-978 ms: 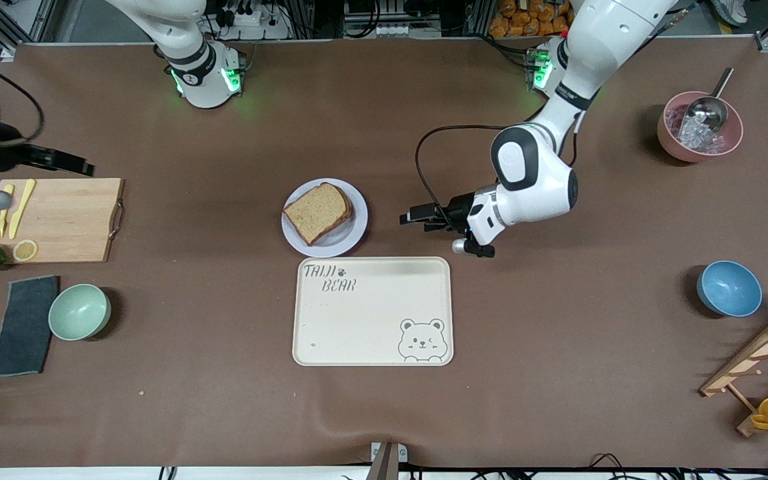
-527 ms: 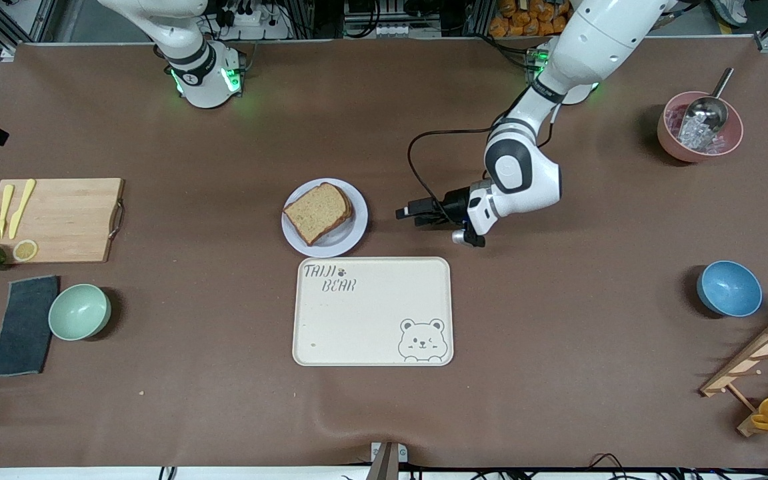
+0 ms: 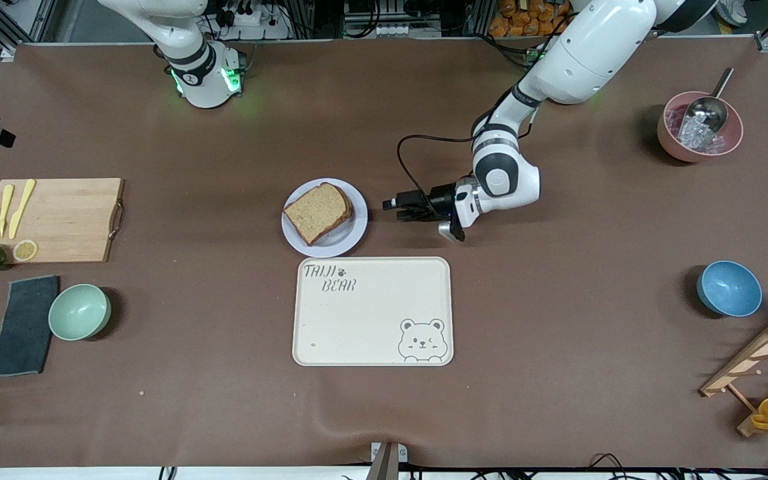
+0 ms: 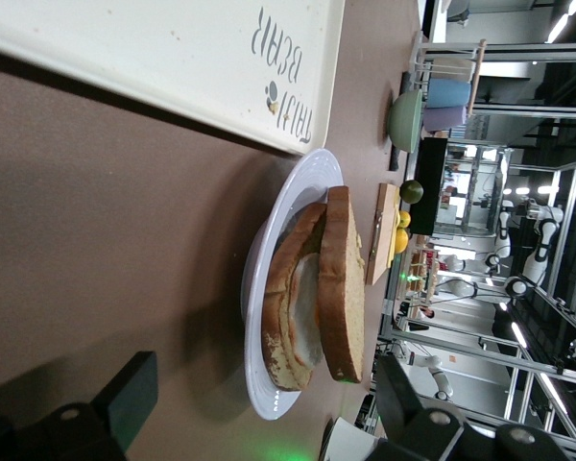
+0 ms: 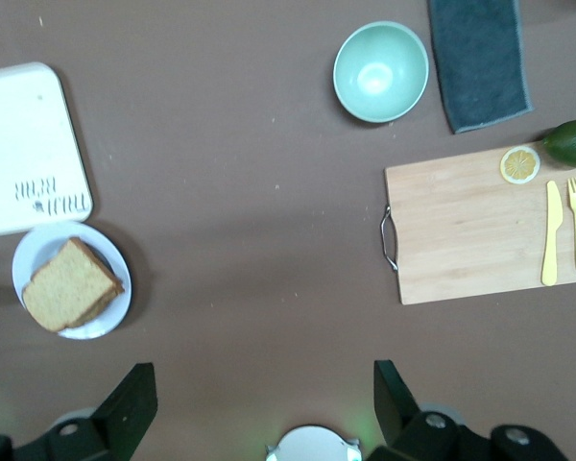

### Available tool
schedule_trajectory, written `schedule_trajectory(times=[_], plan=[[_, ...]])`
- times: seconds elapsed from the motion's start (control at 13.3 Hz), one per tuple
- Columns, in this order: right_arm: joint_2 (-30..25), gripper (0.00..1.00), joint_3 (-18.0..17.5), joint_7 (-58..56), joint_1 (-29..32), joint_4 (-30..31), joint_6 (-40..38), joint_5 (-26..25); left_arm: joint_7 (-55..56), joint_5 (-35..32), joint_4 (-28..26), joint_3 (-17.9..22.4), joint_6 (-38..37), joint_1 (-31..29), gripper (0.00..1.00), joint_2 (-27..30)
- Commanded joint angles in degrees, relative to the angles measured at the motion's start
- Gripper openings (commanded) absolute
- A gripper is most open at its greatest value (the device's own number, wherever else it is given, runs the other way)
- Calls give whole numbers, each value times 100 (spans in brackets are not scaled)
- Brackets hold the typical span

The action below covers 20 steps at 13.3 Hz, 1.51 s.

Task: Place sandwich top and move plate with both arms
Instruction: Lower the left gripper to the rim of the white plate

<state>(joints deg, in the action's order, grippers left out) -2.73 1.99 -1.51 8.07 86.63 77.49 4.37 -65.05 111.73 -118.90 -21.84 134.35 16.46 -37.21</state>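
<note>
Sandwich top (image 3: 317, 211) is sitting on the stack on the plate (image 3: 355, 235), crust edges roughly lined up with the slice under it; the left wrist view is showing it (image 4: 344, 288) lying flat over a lower slice with something pale between them. Plate is resting on the table just beside the cream tray (image 3: 373, 311), on the side farther from the front camera, its rim close to the tray's corner with the "TAIJI BEAR" lettering but apart from it. Left gripper (image 3: 392, 207) is sitting low over bare table near the plate's rim toward the left arm's end, pointing at the plate, not touching it. Its fingers (image 4: 130, 399) are standing wide apart with nothing between them, plate and sandwich framed in the gap. Right gripper is out of the front view except for a dark piece at the edge; its wrist camera is looking straight down from high up over the table's right-arm half, fingers (image 5: 125, 408) spread wide and holding nothing. That view is taking in the plate (image 5: 34, 259), the tray, a mint bowl (image 5: 380, 71), a dark cloth (image 5: 478, 60) and a wooden cutting board (image 5: 480, 226) carrying a yellow knife, yellow fork and lemon slice, avocado just off the board.
</note>
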Motion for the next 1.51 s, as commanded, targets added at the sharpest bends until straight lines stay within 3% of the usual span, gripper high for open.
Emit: schedule_trajectory(times=[0.0, 0.3, 0.6, 1.05, 1.28, 1.43], plan=[[-8, 100, -5, -157, -60, 21, -181, -95, -420, 235, 156, -22, -119, -38, 96, -216], [1, 100, -67, -43, -324, 73, -112, -297, -464, 173, 498, -13, -119, 50, 75, -496], [185, 100, -76, 1064, -535, 117, 240, -297, -464, 173, 719, -4, -111, 165, 64, -769], [89, 100, -41, 1038, -368, 117, 82, -288, -491, 287, 930, 31, -67, 419, 60, -1060], [124, 100, -41, 846, -236, 117, 144, -288, -508, 305, 1026, 31, -75, 428, 48, -1130], [115, 100, -41, 530, -53, 126, 109, -288, -753, 445, 1193, 31, -75, 498, 46, -1314]])
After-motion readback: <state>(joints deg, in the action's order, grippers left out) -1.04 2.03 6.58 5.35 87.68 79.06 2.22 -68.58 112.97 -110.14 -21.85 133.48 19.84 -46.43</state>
